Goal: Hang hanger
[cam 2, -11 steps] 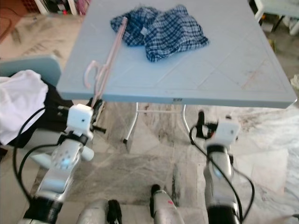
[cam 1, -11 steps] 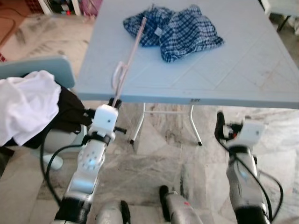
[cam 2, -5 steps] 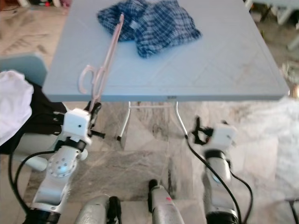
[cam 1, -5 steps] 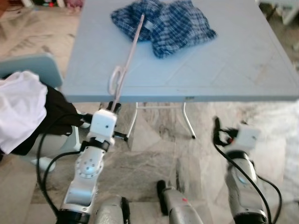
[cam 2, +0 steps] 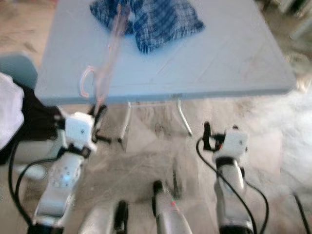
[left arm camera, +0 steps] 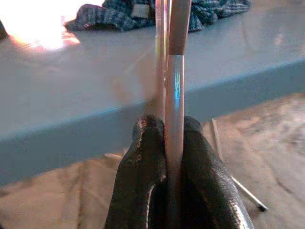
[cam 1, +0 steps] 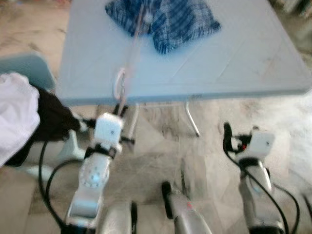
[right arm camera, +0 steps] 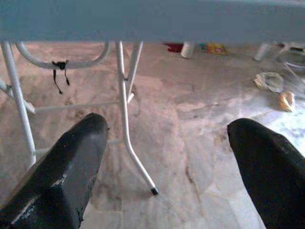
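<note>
Left end effector (left arm camera: 174, 143) clamped on thin pink plastic hanger (cam 1: 130, 58), raised over pale blue counter (cam 1: 234, 58) edge. Right end effector (right arm camera: 167, 157) spread wide, empty. Grasp done; hanging pending (no rail visible).

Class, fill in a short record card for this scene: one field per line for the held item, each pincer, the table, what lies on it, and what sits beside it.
Held item: pink hanger, clamped at its lower end, reaching up over the table edge
Left pincer: shut on the hanger, in front of the table's near edge
Right pincer: open, low, facing the table legs
Table: light blue, folding
On table: crumpled blue checked shirt, far side
Beside table: white cloth over dark cloth, robot's left
</note>
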`<state>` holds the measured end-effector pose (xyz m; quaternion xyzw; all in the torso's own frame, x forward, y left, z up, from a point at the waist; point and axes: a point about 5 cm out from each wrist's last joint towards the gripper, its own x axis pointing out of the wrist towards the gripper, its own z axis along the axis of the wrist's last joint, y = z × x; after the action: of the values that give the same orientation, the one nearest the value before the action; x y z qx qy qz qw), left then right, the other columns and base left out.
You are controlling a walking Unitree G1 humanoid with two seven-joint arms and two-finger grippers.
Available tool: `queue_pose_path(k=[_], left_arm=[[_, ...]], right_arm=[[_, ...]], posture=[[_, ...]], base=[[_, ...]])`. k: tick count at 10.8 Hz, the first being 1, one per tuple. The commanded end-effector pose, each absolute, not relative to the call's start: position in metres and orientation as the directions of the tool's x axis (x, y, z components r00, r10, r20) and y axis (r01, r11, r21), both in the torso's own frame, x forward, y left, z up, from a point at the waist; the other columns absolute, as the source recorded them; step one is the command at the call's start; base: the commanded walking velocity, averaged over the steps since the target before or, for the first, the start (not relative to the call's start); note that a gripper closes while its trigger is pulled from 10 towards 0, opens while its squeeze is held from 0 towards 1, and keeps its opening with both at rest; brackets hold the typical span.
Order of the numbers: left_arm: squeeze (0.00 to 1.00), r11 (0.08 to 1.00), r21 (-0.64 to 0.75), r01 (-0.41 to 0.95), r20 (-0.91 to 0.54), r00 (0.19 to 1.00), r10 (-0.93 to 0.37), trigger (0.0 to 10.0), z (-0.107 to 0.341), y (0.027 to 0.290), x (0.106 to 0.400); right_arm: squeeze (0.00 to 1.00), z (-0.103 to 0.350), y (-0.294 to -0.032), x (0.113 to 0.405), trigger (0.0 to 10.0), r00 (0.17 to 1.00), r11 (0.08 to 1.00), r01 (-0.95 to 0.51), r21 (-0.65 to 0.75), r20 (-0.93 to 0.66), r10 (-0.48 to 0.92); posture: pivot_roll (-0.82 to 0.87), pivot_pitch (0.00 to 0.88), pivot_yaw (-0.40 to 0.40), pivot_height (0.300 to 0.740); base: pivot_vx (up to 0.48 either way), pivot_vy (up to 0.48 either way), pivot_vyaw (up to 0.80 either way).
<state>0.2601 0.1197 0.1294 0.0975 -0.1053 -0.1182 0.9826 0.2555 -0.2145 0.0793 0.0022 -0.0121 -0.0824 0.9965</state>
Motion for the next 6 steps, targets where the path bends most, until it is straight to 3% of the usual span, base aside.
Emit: queue_pose_path(k=[1, 6], left_arm=[[0.00, 0.953, 0.210, 0.219, 0.077, 0.968, -0.239, 10.0, 0.1090, 0.1238, 0.2565], [0.00, 0.946, 0.227, 0.233, 0.075, 0.964, -0.256, 10.0, 0.1119, 0.1242, 0.2587]], right_arm=[[0.00, 0.0758, -0.2163, 0.2509, 10.0, 0.986, 0.986, 0.169, 0.004, 0.002, -0.169], [0.00, 0.0775, -0.2162, 0.2544, 10.0, 0.982, 0.982, 0.188, 0.013, 0.009, -0.189]], posture=[[-0.02, 0.366, -0.023, 0.740], [0.00, 0.342, 0.001, 0.740]], base=[[-0.255, 0.304, -0.80], [-0.256, 0.309, 0.00]])
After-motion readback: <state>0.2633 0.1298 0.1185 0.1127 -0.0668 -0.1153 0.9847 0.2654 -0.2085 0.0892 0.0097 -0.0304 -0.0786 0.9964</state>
